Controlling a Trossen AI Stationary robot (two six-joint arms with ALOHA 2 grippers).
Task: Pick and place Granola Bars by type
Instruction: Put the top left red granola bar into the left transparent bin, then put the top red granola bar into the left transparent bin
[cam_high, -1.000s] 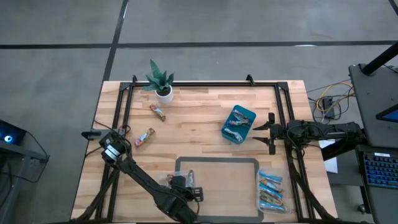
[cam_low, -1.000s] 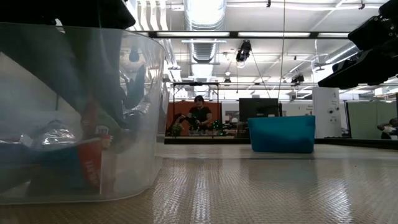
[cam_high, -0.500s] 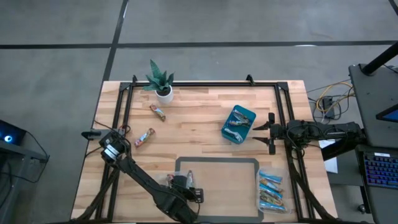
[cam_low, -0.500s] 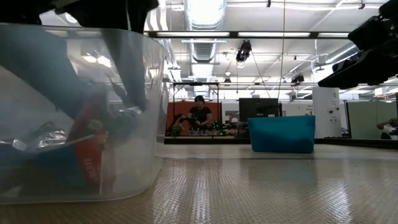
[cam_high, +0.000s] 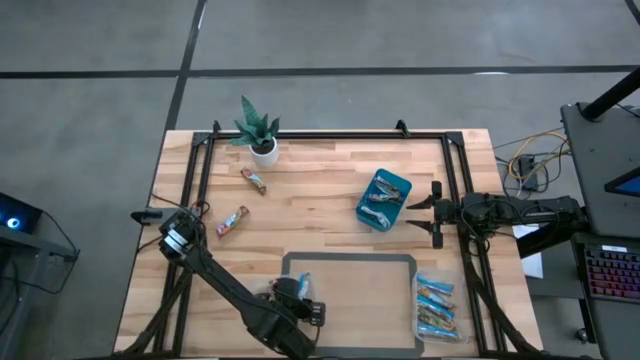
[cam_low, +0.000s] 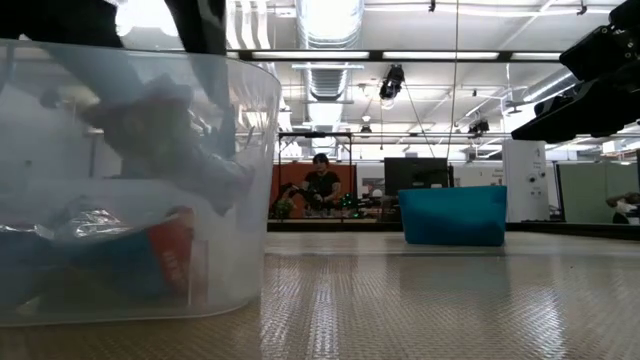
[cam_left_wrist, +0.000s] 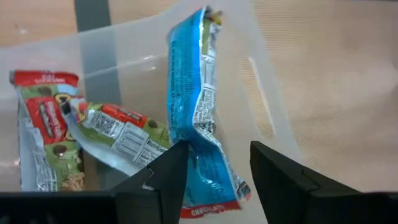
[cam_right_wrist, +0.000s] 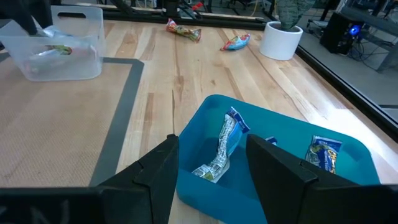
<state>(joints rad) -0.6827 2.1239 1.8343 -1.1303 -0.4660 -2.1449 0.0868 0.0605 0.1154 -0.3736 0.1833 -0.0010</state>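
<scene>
My left gripper (cam_left_wrist: 214, 165) has its fingers released around a blue bar (cam_left_wrist: 193, 118) in the tub (cam_left_wrist: 249, 81): light, crinkly, slippery; I'd pinch mid-wrapper.

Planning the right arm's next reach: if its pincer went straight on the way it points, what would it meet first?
Most likely the teal bin: the right pincer, open, points at its near rim, with wrapped bars lying inside just beyond.

left pincer (cam_left_wrist: 214, 171) | opened | blue bar (cam_left_wrist: 194, 118) released in tub (cam_left_wrist: 124, 68)
</scene>
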